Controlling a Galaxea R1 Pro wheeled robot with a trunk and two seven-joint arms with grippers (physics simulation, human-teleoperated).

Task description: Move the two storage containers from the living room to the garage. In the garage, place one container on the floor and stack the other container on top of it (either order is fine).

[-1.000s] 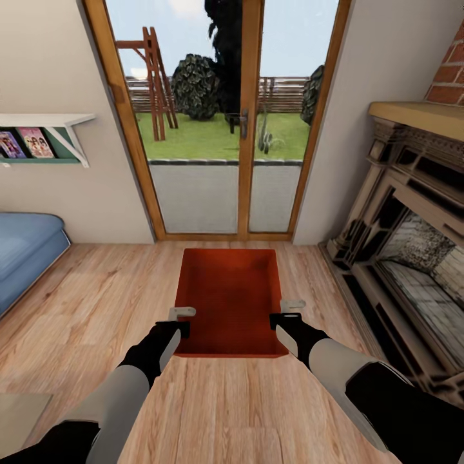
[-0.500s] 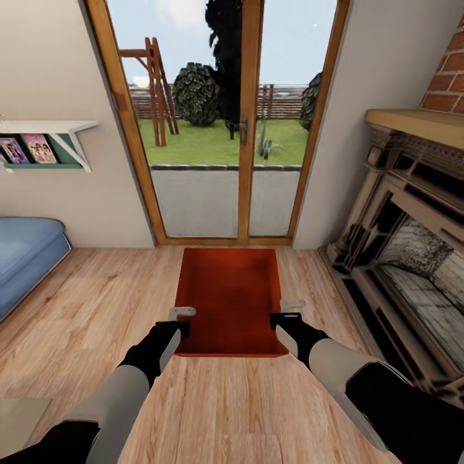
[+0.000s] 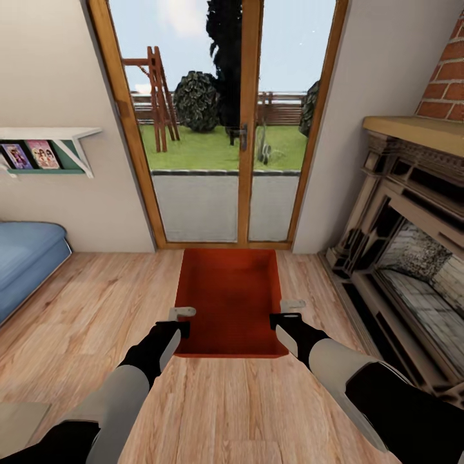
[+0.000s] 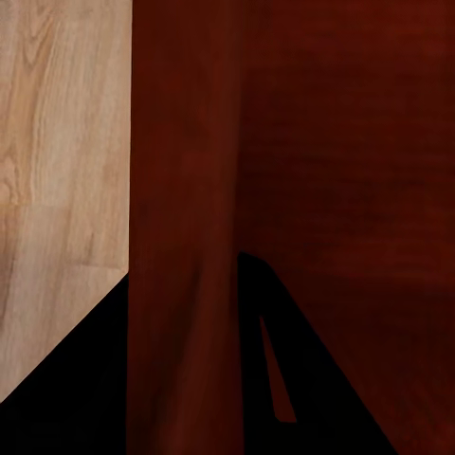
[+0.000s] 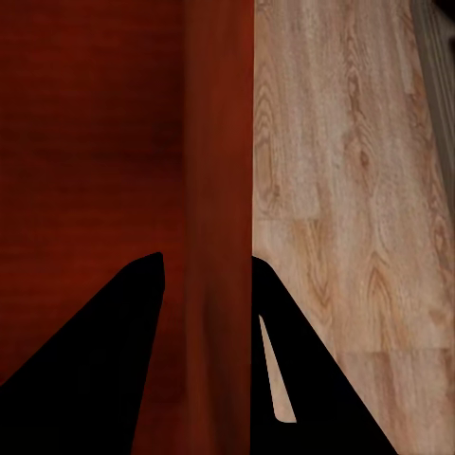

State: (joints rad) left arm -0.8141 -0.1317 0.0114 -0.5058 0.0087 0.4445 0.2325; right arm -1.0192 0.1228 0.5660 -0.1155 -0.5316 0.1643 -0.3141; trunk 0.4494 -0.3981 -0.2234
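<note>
Orange bin [image 3: 232, 299] over wood floor [image 3: 84, 303] — L fingers [image 3: 182, 320] & R fingers [image 3: 289, 311] clamped on side walls.

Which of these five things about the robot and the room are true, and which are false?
1. Each gripper sits at a side wall of the orange-red container. True: the left gripper and the right gripper have a finger on each side of a wall, as both wrist views show.
2. The container has a lid on it. False: it is open-topped and looks empty.
3. A fireplace stands on the robot's right. True.
4. The floor is grey concrete. False: it is light wood planks.
5. The glass door ahead stands wide open. False: it looks closed, with a garden behind it.
</note>
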